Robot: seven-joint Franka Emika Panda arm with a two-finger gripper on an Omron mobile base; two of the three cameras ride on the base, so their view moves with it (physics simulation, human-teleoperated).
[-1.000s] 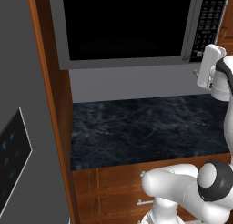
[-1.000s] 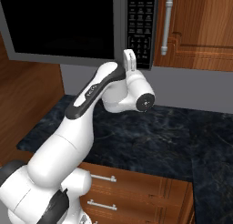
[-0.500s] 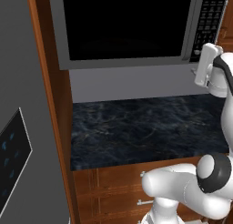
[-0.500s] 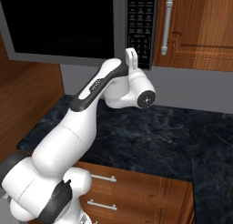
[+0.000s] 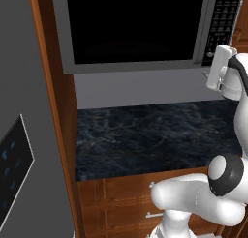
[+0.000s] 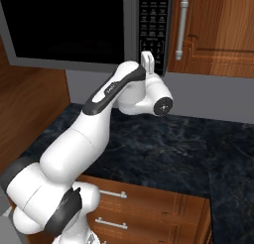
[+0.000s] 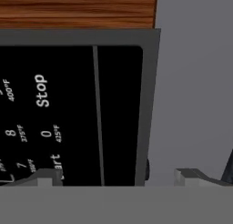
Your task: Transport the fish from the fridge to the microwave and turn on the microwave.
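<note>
- Fingertips [image 7: 45, 176] spread apart, holding nothing, close before the keypad [image 7: 45, 114] near "Stop" and the start key.
- Gripper [image 6: 147, 59] raised at the microwave [image 5: 140, 29] lower right corner.
- Door shut; fish unseen, presumably inside.
- Left: pressing start.

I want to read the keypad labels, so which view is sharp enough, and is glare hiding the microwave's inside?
Hand view: microwave keypad close, "Stop" and digits legible, slightly soft, rotated sideways. Left and right base views: keypad labels too small to read. No glare on the door; the cavity simply renders flat black, nothing visible inside.
</note>
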